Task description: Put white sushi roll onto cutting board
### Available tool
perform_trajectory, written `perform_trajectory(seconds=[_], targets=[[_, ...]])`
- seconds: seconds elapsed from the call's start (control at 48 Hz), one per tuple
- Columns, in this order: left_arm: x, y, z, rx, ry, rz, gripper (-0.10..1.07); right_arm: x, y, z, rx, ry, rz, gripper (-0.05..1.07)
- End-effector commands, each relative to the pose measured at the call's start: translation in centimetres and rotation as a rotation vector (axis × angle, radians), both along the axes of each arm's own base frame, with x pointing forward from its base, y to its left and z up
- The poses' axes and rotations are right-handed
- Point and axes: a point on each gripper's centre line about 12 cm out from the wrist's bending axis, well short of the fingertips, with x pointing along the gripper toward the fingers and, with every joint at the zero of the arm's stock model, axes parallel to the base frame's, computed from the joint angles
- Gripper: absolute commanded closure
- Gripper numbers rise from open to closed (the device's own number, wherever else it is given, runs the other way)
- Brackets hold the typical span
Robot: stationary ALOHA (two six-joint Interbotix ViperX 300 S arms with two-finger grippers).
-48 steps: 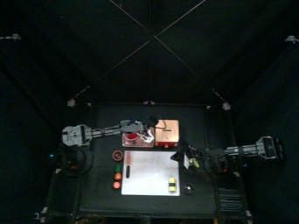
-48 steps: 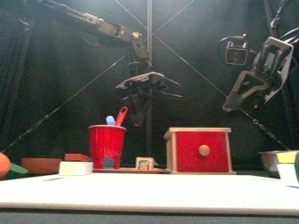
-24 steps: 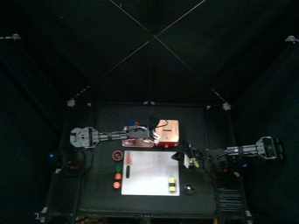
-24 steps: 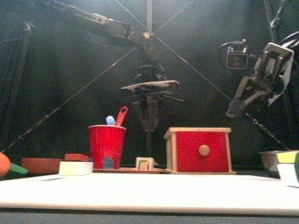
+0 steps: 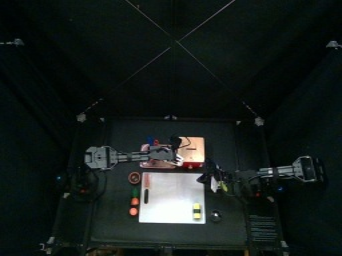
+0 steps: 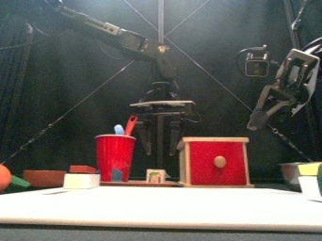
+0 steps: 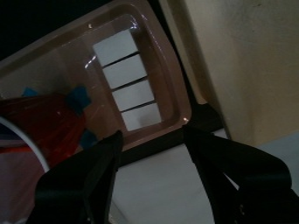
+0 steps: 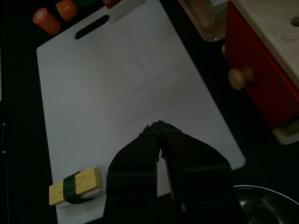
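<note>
No writing is legible anywhere. The left gripper (image 7: 152,144), jaws spread and empty, hangs over a glossy peach tray (image 7: 128,79) holding white slabs. The right gripper (image 8: 159,133), jaws closed on nothing, hovers above the smooth white cutting board (image 8: 128,87). I cannot single out the white sushi roll.

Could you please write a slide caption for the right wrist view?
Right gripper hovers shut above the white cutting board, a yellow-green roll at its edge, red box beside.

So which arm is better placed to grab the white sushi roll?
Left: its open claw hangs over the white sushi rolls; the right claw hovers shut above the cutting board, away from them.
</note>
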Motion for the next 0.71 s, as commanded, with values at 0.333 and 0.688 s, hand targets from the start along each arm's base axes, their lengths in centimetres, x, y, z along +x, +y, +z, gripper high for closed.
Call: perform_trajectory(seconds=[0.333,0.688], targets=[[-0.6,1.0,0.8,0.024,-0.013,0.013,0.09,0.2,0.0,0.5,0.011,-0.017,-0.006,0.85],[-0.6,0.9,-0.2,0.015,-0.033,0.023,0.1,0.2,0.3,0.5,0.011,-0.017,0.007,0.84]])
